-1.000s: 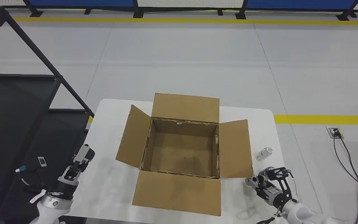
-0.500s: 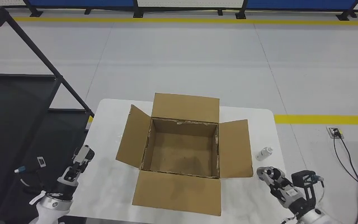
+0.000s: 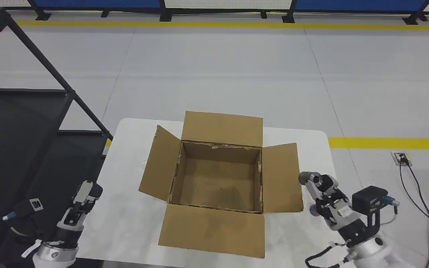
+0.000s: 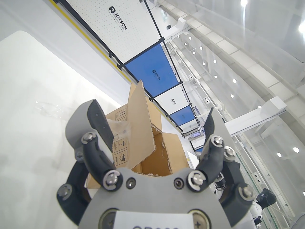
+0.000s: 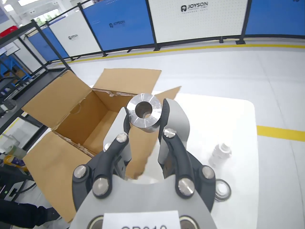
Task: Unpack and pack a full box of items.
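- The tabletop [image 3: 131, 144] lay beneath both grippers, one near each of its sides.
- The cardboard box [image 3: 220, 181] stood between them with all four flaps spread and its floor apparently bare. From the right gripper [image 5: 144, 117], the opening lay toward the robot's left, just past the near flap and lower than the fingertips.
- The left gripper [image 4: 152, 120] was spread with nothing between its fingers. The box stood well apart ahead of it, so we judged the right arm the nearer one for the coming drop.
- The right gripper pinched a steel sleeve [image 5: 144, 110] across its round wall. The bore ran roughly along the fingers, with the flat end turned back toward the wrist. We judged that a short carry leftward over the flap would bring the sleeve above the opening.
- A white fitting [image 5: 220, 154] and a metal ring [image 5: 222, 188] lay on the tabletop just beside the right gripper, on the side away from the box.
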Motion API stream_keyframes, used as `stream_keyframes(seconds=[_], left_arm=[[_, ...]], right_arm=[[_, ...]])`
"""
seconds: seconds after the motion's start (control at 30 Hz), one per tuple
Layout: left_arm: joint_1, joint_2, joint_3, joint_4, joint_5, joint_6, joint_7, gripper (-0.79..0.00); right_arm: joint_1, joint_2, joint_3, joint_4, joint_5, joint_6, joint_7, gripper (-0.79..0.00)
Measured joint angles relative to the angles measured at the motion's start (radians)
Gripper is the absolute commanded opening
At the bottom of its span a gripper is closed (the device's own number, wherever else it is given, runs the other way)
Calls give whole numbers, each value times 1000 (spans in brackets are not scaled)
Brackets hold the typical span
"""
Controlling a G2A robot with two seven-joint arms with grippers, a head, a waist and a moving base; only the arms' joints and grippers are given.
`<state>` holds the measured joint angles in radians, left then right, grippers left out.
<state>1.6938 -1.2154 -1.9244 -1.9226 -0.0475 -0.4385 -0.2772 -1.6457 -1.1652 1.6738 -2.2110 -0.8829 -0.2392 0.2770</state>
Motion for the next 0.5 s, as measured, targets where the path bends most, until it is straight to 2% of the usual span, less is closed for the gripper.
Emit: stream_keyframes(seconds=[0.13,0.27,0.4,0.5], left_arm=[[11,-1,-8,13,-18,-12,4,0],[24,-2,-16,22,-35,-25,10,0],[39,-3,-28,23,-48,-39,14,0],[44,-4,-37,27,-59,-46,16,0]], right_arm=[[140,-1,-131,42,-33,-13,119,-785],[313,-11,-296,145,-45,-24,228,-785],[510,-36,-482,309,-39,-11,320,-785],[647,-65,-614,453,-32,23,342,-785]])
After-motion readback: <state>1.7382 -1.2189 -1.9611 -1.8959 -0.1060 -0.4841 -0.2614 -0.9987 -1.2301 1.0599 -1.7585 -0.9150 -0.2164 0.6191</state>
